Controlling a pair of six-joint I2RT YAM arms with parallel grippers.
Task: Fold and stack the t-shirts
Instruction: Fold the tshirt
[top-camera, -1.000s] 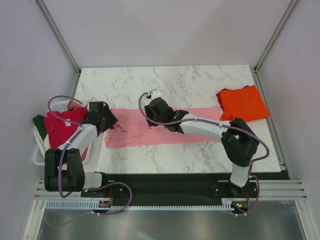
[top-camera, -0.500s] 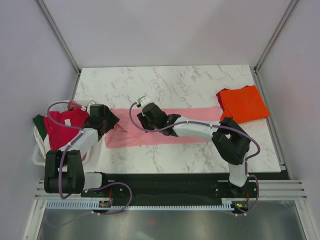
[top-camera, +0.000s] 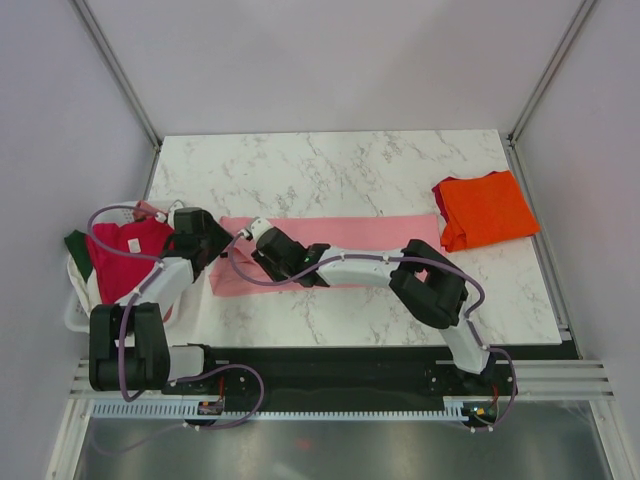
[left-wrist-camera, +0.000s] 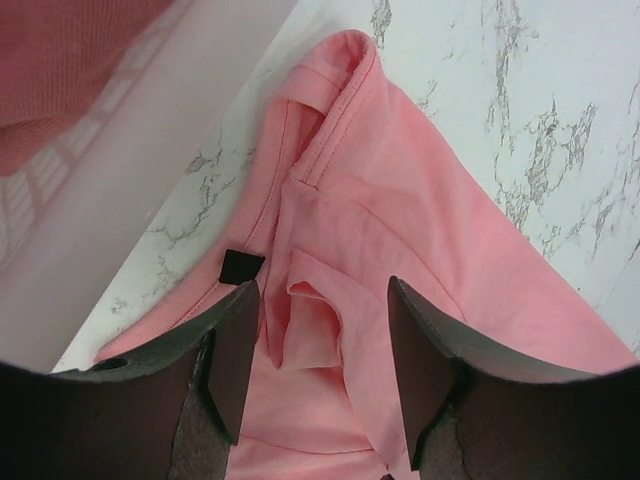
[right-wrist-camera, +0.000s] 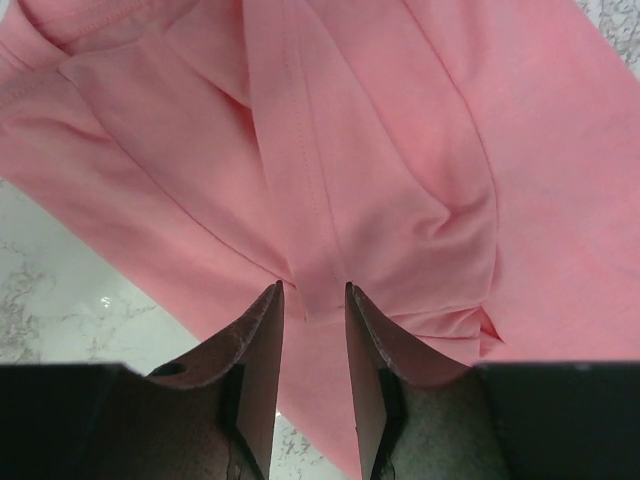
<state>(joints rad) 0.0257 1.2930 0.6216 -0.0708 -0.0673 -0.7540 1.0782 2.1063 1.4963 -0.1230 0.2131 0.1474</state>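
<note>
Fingers of both arms straddle pink t-shirt folds.

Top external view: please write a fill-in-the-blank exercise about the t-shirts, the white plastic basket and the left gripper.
1. The left gripper stands with jaws ___ over the light pink cloth t-shirt.
2. The folded bright orange cloth t-shirt lies near the ___ edge of the white marble table.
3. The crimson-red cloth t-shirt sits in the white plastic ___.
Missing words: open; right; basket.
</note>
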